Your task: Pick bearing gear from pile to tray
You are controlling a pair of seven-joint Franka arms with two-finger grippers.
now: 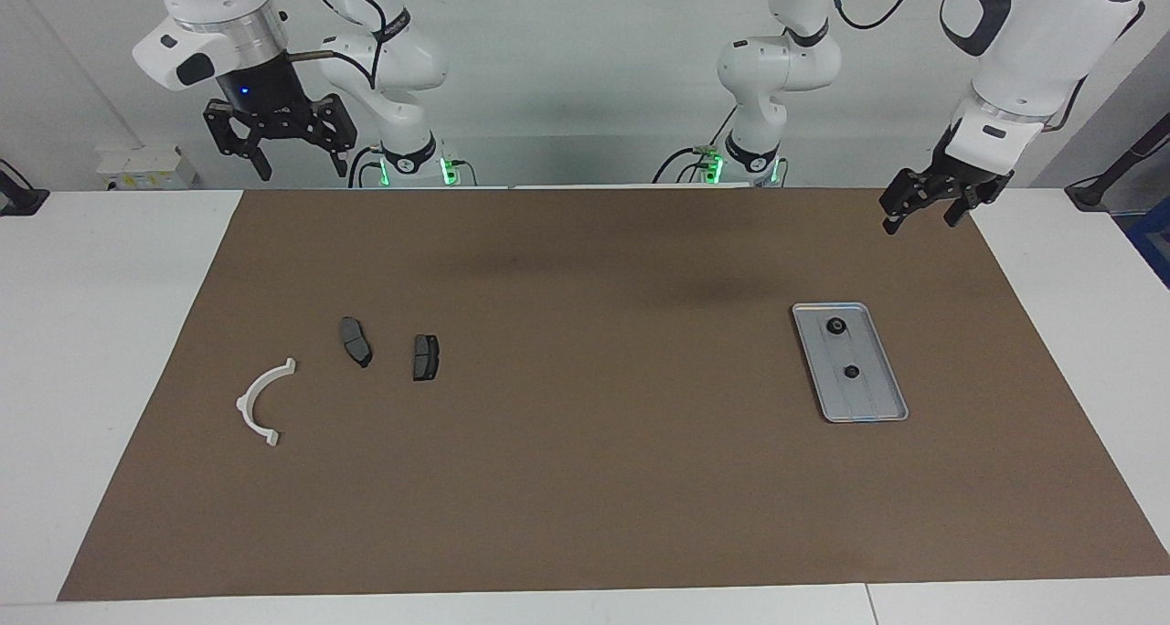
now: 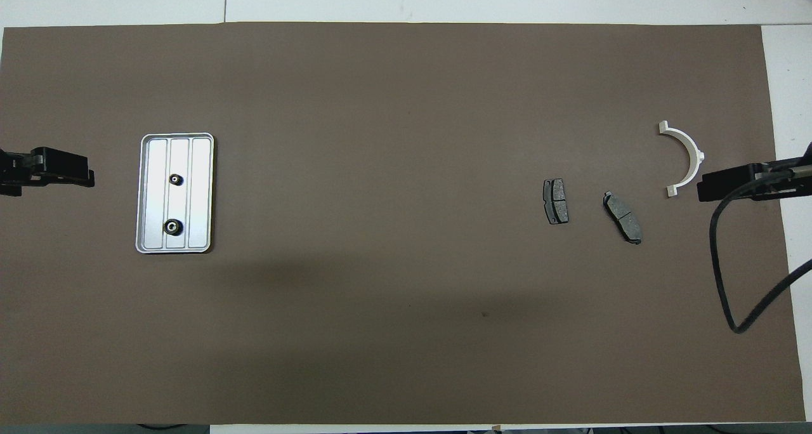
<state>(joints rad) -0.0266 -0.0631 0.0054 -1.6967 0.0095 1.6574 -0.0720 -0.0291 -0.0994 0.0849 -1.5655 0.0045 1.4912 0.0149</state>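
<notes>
Two small black round bearing gears lie in the silver ribbed tray toward the left arm's end of the table; the overhead view shows them along the middle rib of the tray. The pile, toward the right arm's end, shows a white half-ring bracket and two dark grey plates. My right gripper hangs high and open over the mat's edge by the bracket, holding nothing. My left gripper is open and empty over the mat's edge beside the tray.
A brown mat covers most of the white table. The right arm's black cable loops over the mat's corner at its own end. Both arm bases stand at the table's edge.
</notes>
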